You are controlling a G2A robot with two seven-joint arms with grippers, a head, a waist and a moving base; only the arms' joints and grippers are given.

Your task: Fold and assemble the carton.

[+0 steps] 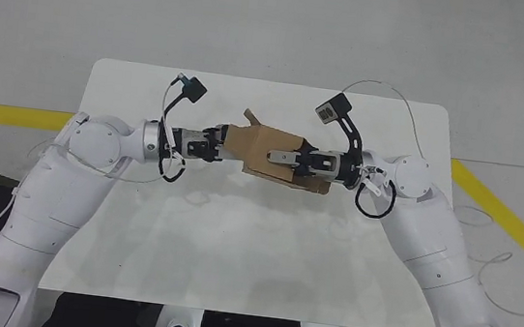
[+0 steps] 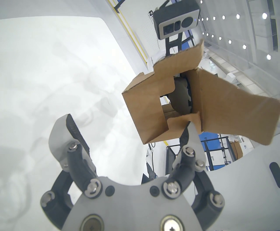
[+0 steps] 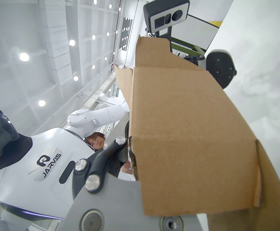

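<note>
A brown carton (image 1: 266, 143) is held above the middle of the white table (image 1: 251, 260), partly formed, with its end flaps sticking out. My right gripper (image 1: 289, 157) is shut on one carton wall; in the right wrist view one finger (image 3: 121, 145) lies along the carton (image 3: 186, 135) and the other is hidden behind the cardboard. My left gripper (image 1: 213, 146) is at the carton's open end. In the left wrist view it (image 2: 129, 123) stands open, one fingertip (image 2: 188, 129) at a small flap of the carton (image 2: 146, 109). A grey finger shows inside the box.
The table's near half (image 1: 230, 277) lies bare below both arms. Yellow floor tape (image 1: 5, 115) runs past the table's sides. Each arm's wrist camera (image 1: 193, 86) sticks out above its gripper close to the carton.
</note>
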